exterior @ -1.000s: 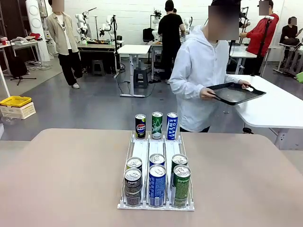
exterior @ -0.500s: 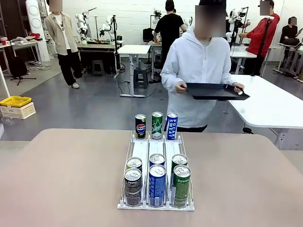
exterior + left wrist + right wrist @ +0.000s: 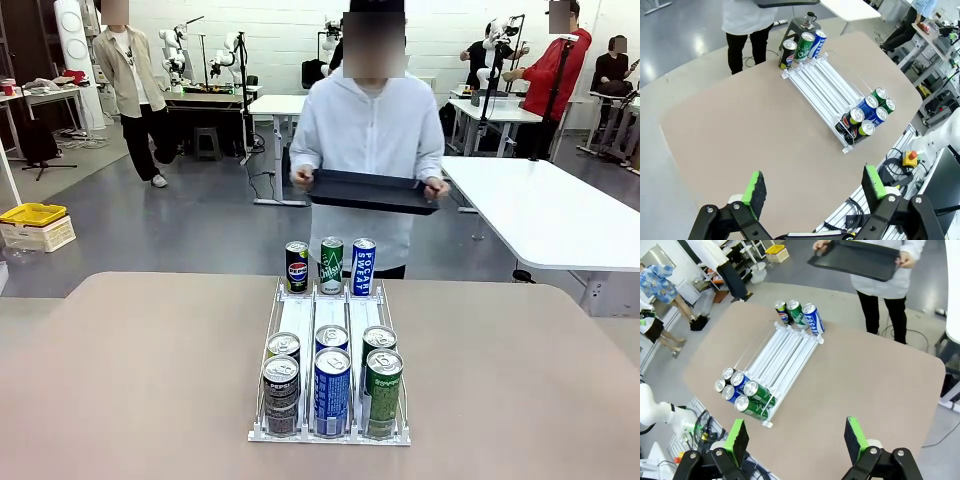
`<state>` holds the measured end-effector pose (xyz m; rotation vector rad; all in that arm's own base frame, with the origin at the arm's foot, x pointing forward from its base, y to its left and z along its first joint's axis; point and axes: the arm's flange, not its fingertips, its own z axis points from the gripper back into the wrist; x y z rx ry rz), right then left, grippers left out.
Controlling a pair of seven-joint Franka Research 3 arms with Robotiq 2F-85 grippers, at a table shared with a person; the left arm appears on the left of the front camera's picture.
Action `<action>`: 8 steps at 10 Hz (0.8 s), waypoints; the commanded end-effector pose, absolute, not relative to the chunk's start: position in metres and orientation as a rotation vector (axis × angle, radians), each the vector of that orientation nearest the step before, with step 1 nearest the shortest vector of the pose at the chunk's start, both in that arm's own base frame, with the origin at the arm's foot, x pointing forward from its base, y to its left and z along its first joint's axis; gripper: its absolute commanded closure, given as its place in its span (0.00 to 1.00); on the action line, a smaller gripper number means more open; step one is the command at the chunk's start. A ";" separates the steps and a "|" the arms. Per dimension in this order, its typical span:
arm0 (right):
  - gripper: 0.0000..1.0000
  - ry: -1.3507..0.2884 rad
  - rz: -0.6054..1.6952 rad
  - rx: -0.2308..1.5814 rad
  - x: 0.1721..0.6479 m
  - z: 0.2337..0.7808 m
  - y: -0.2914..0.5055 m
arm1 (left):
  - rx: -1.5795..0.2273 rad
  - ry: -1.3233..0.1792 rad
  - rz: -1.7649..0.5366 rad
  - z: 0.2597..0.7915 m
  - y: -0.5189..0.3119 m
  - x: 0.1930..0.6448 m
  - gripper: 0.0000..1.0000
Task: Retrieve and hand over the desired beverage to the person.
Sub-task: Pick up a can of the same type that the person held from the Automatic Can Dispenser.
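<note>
The person (image 3: 365, 150) in a white hooded jacket stands at the table's far side, holding a black tray (image 3: 372, 190) level in both hands. A white can rack (image 3: 330, 330) lies mid-table. At its far end stand a Pepsi can (image 3: 296, 266), a green can (image 3: 331, 265) and a blue Pocari Sweat can (image 3: 363, 266). Several more cans (image 3: 331, 390) crowd its near end. My left gripper (image 3: 812, 187) hangs open high above the table, nothing between its green pads. My right gripper (image 3: 797, 437) is likewise open and high up, with the rack (image 3: 782, 362) and tray (image 3: 855, 259) below.
The tan table (image 3: 130, 380) spreads wide on both sides of the rack. A white table (image 3: 560, 215) stands behind at the right. Other people (image 3: 130, 80) and work benches are far back in the room. A yellow bin (image 3: 32, 214) sits on a pale crate at left.
The person has walked left from the white table with the tray and now faces the rack squarely, tray held in front. Cans and rack have not moved.
</note>
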<state>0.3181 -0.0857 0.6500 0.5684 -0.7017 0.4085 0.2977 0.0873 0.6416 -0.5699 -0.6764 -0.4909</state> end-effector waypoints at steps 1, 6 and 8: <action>0.00 -0.703 0.421 0.592 0.320 0.649 -0.086 | -0.573 -0.686 -0.513 0.641 0.089 0.297 0.00; 0.00 -0.703 0.421 0.592 0.320 0.649 -0.086 | -0.573 -0.686 -0.513 0.641 0.089 0.297 0.00; 0.00 -0.703 0.421 0.592 0.320 0.649 -0.086 | -0.573 -0.686 -0.513 0.641 0.089 0.297 0.00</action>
